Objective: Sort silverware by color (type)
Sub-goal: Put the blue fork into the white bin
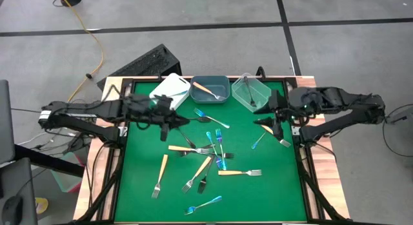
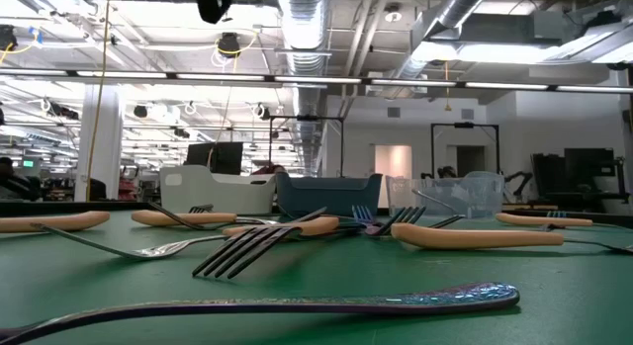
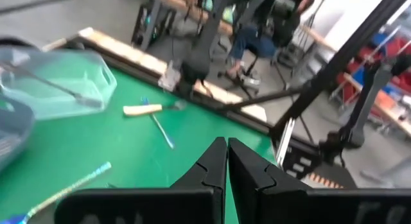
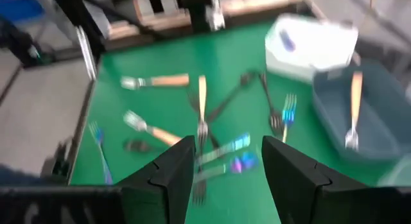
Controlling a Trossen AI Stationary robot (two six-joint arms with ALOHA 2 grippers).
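Silverware [image 1: 205, 162], thin metal forks with yellow-orange, iridescent blue or black handles, lies mostly scattered across the middle of the green mat [image 1: 142, 199], several crossing each other, with one blue fork near the front edge. Along the far edge I see a white rectangular bin [image 1: 171, 88], a grey-blue bin [image 1: 210, 80] already holding an orange-handled fork, and a clear plastic bin [image 1: 250, 89] with a dark utensil inside. My left gripper [image 3: 227, 165] hangs clenched and empty over the far left part of the mat, just in front of the white bin. My right gripper [image 4: 223, 161] hovers released, holding nothing, near the right edge just below the clear bin. I judge these forks light, rigid and slick, lying flat, so I'd pinch across a handle's middle, choosing a piece that doesn't overlap neighbours.
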